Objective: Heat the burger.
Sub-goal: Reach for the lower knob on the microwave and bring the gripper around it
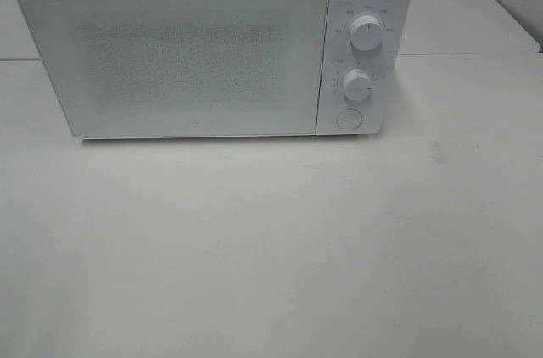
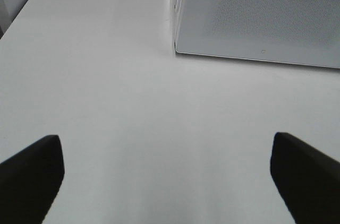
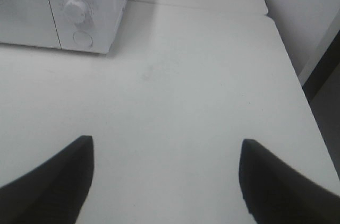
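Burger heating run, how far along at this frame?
Done: nothing confirmable. The microwave is shut and no burger shows; its frosted door hides the inside. In hand: nothing, left gripper and right gripper hang open and empty over the table. Left: cannot tell whether loading or unloading remains.

burger not visible in any view; white microwave door shut.

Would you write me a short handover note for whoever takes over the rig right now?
Left gripper: jaws open, empty, over the table in front of the microwave.
Right gripper: jaws open, empty, over the table near the knobs.
Burger: not in view; the door is shut and hides the inside.
Done: cannot tell.
Left: likely find the burger, confirm it is inside, then start heating.
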`<state>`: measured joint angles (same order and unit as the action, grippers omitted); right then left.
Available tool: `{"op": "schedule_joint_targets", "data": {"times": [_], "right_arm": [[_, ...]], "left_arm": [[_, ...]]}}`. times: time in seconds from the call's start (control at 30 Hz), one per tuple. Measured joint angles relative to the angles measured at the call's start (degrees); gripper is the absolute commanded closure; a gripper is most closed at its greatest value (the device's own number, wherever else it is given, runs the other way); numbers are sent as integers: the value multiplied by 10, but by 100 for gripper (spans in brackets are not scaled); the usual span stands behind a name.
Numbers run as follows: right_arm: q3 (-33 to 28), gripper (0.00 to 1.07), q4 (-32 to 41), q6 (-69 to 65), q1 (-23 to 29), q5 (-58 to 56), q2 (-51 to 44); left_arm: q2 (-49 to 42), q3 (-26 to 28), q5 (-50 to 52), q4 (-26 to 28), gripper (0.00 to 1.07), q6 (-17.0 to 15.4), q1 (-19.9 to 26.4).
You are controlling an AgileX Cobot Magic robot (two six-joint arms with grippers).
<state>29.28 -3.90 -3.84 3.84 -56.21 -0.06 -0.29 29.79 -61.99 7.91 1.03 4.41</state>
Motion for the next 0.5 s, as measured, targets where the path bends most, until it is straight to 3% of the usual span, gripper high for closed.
{"op": "schedule_joint_targets", "data": {"times": [0.5], "right_arm": [[-22,33,1,0,0,258,179]], "left_arm": [[0,0,0,0,9,0,0]]}}
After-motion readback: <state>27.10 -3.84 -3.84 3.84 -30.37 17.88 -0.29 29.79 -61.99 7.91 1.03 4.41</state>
